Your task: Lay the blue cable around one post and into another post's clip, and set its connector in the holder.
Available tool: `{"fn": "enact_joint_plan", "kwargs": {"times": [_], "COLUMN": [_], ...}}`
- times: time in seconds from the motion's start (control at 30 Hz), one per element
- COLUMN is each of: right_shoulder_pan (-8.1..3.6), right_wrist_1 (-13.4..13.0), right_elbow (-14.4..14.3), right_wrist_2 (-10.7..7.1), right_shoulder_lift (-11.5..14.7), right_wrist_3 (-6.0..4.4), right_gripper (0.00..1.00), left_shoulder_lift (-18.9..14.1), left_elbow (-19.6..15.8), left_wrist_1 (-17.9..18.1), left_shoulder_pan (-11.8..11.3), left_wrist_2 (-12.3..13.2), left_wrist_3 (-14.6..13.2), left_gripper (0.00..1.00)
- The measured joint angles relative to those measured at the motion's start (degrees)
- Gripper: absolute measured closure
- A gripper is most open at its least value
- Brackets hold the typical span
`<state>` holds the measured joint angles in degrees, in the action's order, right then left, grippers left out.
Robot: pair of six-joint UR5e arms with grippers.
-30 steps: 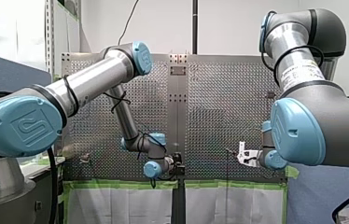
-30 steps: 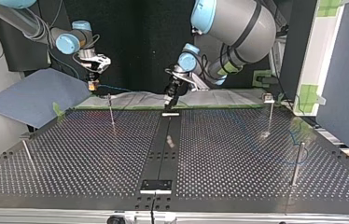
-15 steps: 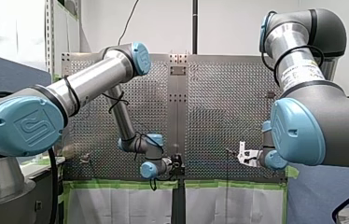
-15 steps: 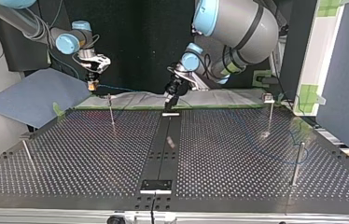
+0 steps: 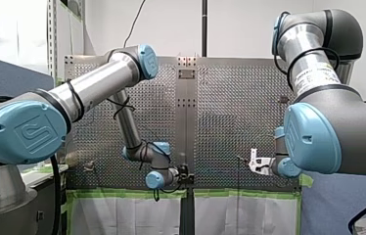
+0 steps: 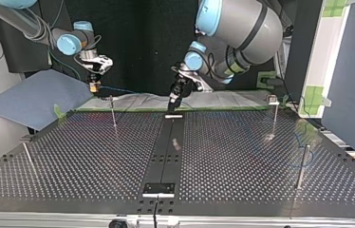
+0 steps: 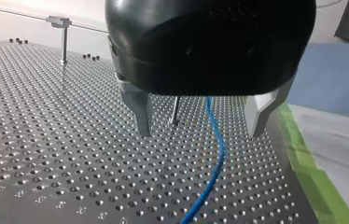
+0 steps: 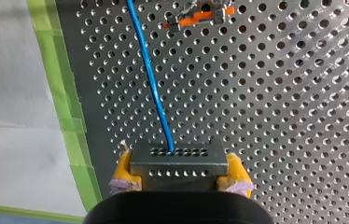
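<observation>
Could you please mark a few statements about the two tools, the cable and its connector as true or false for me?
1. My right tool is clamped on the connector. True.
2. My left tool is shut on the blue cable. False: its fingers stand apart, and the cable passes between them without touching either.
3. Green tape borders the perforated table. True.
4. The connector rests in a holder on the table. False: my right tool holds it in the air near the table's taped edge.
</observation>
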<state>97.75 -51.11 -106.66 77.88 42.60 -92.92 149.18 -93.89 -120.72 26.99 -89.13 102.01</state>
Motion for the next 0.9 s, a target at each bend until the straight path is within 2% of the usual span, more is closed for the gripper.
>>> {"fn": "enact_joint_plan", "kwargs": {"times": [0.23, 0.57, 0.9], "right_shoulder_pan": [0.1, 0.14, 0.07], "right_wrist_1": [0.05, 0.07, 0.13], "right_elbow": [0.0, 0.03, 0.02], "right_wrist_2": [0.06, 0.09, 0.01], "right_shoulder_lift": [0.0, 0.02, 0.02], "right_wrist_3": [0.0, 0.0, 0.07], "right_gripper": [1.0, 1.0, 1.0], "left_shoulder_lift": [0.22, 0.43, 0.41], "left_elbow": [2.45, 3.01, 3.02], "left_wrist_1": [-3.02, -4.99, -3.53], "left_shoulder_pan": [0.63, 0.15, 0.11], "left_wrist_2": [-3.46, -7.04, -7.86], "left_wrist_3": [-1.32, -3.34, -5.51], "left_gripper": [0.0, 0.0, 0.0]}}
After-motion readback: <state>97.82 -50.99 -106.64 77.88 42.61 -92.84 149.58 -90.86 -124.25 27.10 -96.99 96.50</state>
